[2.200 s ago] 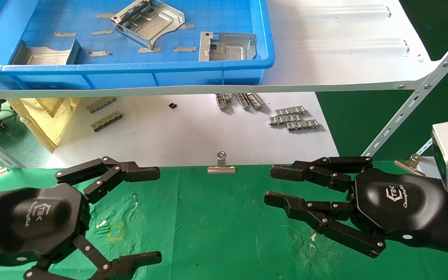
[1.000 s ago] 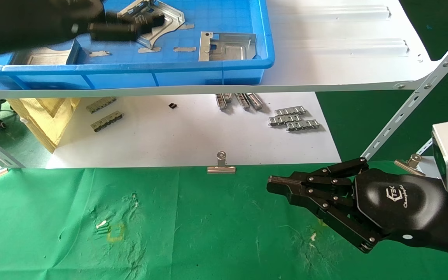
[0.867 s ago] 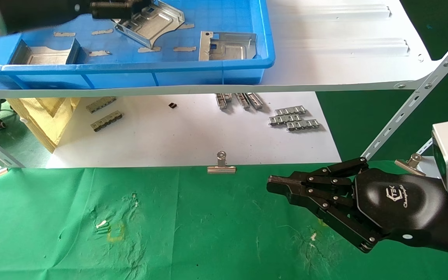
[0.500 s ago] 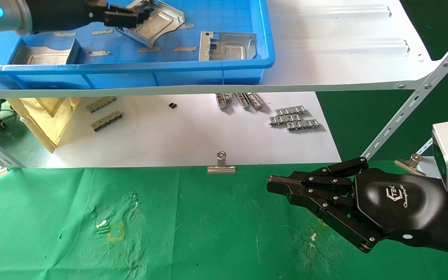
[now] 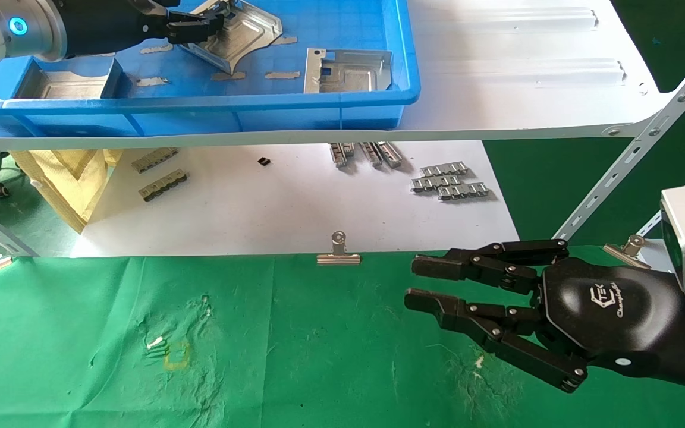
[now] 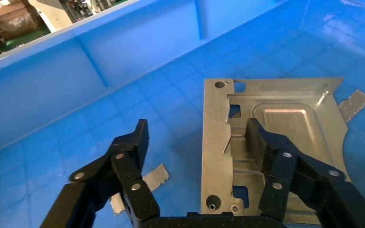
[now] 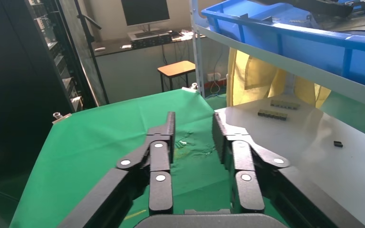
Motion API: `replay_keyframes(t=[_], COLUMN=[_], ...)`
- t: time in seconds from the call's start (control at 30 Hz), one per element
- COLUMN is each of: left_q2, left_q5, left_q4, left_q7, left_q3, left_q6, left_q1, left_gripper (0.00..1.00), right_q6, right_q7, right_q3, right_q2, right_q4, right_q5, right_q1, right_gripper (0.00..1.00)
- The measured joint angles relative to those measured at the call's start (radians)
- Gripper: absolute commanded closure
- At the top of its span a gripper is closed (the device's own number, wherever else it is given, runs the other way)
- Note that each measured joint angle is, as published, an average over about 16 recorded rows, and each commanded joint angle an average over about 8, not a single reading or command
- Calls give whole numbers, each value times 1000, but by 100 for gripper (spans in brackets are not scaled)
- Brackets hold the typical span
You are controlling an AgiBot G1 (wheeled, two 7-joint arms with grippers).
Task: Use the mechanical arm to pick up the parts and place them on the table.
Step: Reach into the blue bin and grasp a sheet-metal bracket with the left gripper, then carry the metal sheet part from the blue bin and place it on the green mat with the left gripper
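Observation:
Three silvery parts lie in the blue tray [image 5: 200,106]: one at the back [image 5: 247,30], one at the right [image 5: 348,71], one at the left front [image 5: 69,83]. My left gripper [image 5: 200,22] reaches into the tray at the back part. In the left wrist view it [image 6: 197,133] is open, one finger [image 6: 133,142] over the tray floor and the other [image 6: 266,140] over the plate [image 6: 285,116], straddling its edge flange. My right gripper [image 5: 414,281] is open and empty above the green table [image 5: 319,345]; it also shows in the right wrist view [image 7: 193,118].
The tray stands on a white shelf board [image 5: 527,89]. On the lower white board [image 5: 295,202] lie small ribbed strips [image 5: 449,181]. A binder clip [image 5: 338,252] holds the cloth's far edge. Slanted shelf struts [image 5: 634,154] rise at the right.
My left arm has gone from over the table up into the tray and settled at the back part. My right gripper shut, then opened again in place.

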Motion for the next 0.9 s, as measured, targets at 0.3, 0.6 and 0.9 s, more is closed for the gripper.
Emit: replay_keyframes(t=[0.3, 0.6, 0.9], left_q2=[1, -8, -30], left_q5=[-5, -13, -50], left_q4=[14, 14, -14], left_q7=[2, 11, 53], left_q3=[-3, -9, -34], left_q6=[32, 41, 87], left_q1=[-3, -7, -23], left_gripper=[100, 100, 100], right_q6=[0, 0, 0], right_q7=[0, 0, 0], right_q3=[0, 0, 0], right_q2=[0, 0, 0], right_q4=[0, 0, 0], right_q5=[0, 0, 0], right_q1=[0, 0, 0], right_gripper=[0, 0, 0])
